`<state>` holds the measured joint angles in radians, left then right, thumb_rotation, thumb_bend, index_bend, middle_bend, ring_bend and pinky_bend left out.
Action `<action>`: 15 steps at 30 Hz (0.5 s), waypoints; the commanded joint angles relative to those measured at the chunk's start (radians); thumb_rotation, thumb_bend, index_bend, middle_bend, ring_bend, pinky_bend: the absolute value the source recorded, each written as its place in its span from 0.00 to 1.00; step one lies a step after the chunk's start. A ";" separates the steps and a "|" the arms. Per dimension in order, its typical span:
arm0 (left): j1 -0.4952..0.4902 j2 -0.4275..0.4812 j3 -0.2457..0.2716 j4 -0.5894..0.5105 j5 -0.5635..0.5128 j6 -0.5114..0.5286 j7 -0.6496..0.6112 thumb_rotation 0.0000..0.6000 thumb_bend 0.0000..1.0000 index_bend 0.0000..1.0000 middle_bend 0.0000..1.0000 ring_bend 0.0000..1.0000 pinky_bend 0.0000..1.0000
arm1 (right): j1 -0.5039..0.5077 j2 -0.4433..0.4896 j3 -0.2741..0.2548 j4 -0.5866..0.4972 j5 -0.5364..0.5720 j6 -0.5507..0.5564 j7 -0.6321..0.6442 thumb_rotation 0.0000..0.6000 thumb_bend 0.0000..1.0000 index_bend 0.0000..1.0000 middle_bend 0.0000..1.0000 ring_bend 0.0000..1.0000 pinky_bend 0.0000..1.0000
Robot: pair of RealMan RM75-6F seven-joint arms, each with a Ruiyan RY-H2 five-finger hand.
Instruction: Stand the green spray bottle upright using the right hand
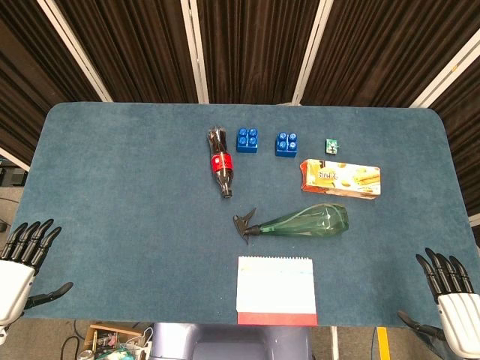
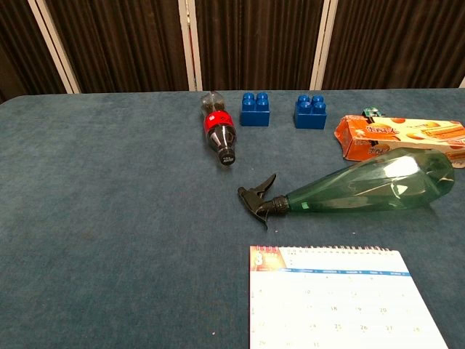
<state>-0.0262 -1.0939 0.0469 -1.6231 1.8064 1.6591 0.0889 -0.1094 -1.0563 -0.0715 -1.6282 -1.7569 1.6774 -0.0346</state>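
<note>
The green spray bottle (image 1: 307, 221) (image 2: 370, 187) lies on its side on the blue table, black trigger head pointing left, wide base to the right. My right hand (image 1: 450, 289) hovers over the table's front right corner, fingers spread, holding nothing, well apart from the bottle. Over the front left corner my left hand (image 1: 22, 259) also hovers with fingers apart and nothing in it. Neither hand shows in the chest view.
A cola bottle (image 1: 220, 161) lies behind the spray bottle on the left. Two blue bricks (image 1: 247, 139) (image 1: 286, 142), a small green item (image 1: 332, 145) and an orange biscuit box (image 1: 341, 178) sit further back. A white calendar (image 1: 275, 289) lies just in front of the sprayer.
</note>
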 commanded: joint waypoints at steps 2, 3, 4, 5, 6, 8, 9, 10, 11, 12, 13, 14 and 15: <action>-0.005 -0.002 0.000 -0.005 -0.013 -0.020 0.014 1.00 0.04 0.00 0.00 0.00 0.04 | -0.002 0.001 0.001 0.003 0.002 0.003 0.002 1.00 0.14 0.00 0.00 0.00 0.00; -0.006 -0.002 -0.001 -0.008 -0.017 -0.026 0.019 1.00 0.04 0.00 0.00 0.00 0.04 | -0.003 0.001 0.001 0.004 0.002 0.006 0.002 1.00 0.14 0.00 0.00 0.00 0.00; -0.007 -0.003 -0.002 -0.011 -0.020 -0.028 0.026 1.00 0.04 0.00 0.00 0.00 0.04 | -0.004 0.001 0.002 0.005 0.001 0.008 0.002 1.00 0.14 0.00 0.00 0.00 0.00; -0.007 -0.004 -0.002 -0.013 -0.020 -0.028 0.029 1.00 0.04 0.00 0.00 0.00 0.04 | -0.004 0.001 0.001 0.005 0.000 0.009 0.002 1.00 0.14 0.00 0.00 0.00 0.00; -0.007 -0.005 -0.003 -0.016 -0.018 -0.028 0.034 1.00 0.04 0.00 0.00 0.00 0.04 | -0.004 0.000 0.002 0.005 -0.002 0.010 0.000 1.00 0.14 0.00 0.00 0.00 0.00; -0.007 -0.009 -0.003 -0.017 -0.013 -0.026 0.043 1.00 0.04 0.00 0.00 0.00 0.04 | -0.003 -0.006 0.001 0.007 -0.008 0.011 -0.010 1.00 0.14 0.00 0.00 0.00 0.00; -0.008 -0.011 -0.001 -0.015 -0.008 -0.028 0.048 1.00 0.04 0.00 0.00 0.00 0.04 | -0.001 -0.013 0.000 0.006 -0.018 0.010 -0.016 1.00 0.14 0.00 0.00 0.00 0.00; -0.010 -0.014 0.000 -0.016 -0.005 -0.031 0.048 1.00 0.04 0.00 0.00 0.00 0.04 | 0.005 -0.027 0.000 0.008 -0.037 0.007 -0.039 1.00 0.14 0.00 0.00 0.00 0.00; -0.011 -0.015 -0.001 -0.016 -0.008 -0.033 0.050 1.00 0.04 0.00 0.00 0.00 0.04 | 0.009 -0.038 0.002 0.007 -0.047 0.004 -0.061 1.00 0.14 0.00 0.00 0.00 0.00; -0.011 -0.016 -0.004 -0.016 -0.013 -0.035 0.053 1.00 0.04 0.00 0.00 0.00 0.04 | 0.014 -0.051 0.004 0.005 -0.057 -0.002 -0.092 1.00 0.14 0.00 0.00 0.00 0.00; -0.012 -0.017 -0.008 -0.019 -0.020 -0.036 0.058 1.00 0.04 0.00 0.00 0.00 0.04 | 0.021 -0.066 0.008 -0.001 -0.069 -0.014 -0.133 1.00 0.14 0.00 0.00 0.00 0.00; -0.012 -0.019 -0.013 -0.021 -0.029 -0.036 0.063 1.00 0.04 0.00 0.00 0.00 0.04 | 0.029 -0.081 0.011 -0.011 -0.080 -0.029 -0.180 1.00 0.14 0.00 0.00 0.00 0.00; -0.012 -0.021 -0.017 -0.024 -0.037 -0.037 0.068 1.00 0.04 0.00 0.00 0.00 0.04 | 0.038 -0.097 0.013 -0.026 -0.090 -0.052 -0.235 1.00 0.14 0.00 0.00 0.00 0.00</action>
<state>-0.0375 -1.1120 0.0363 -1.6432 1.7785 1.6236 0.1504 -0.0961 -1.1049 -0.0666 -1.6284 -1.8086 1.6700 -0.1429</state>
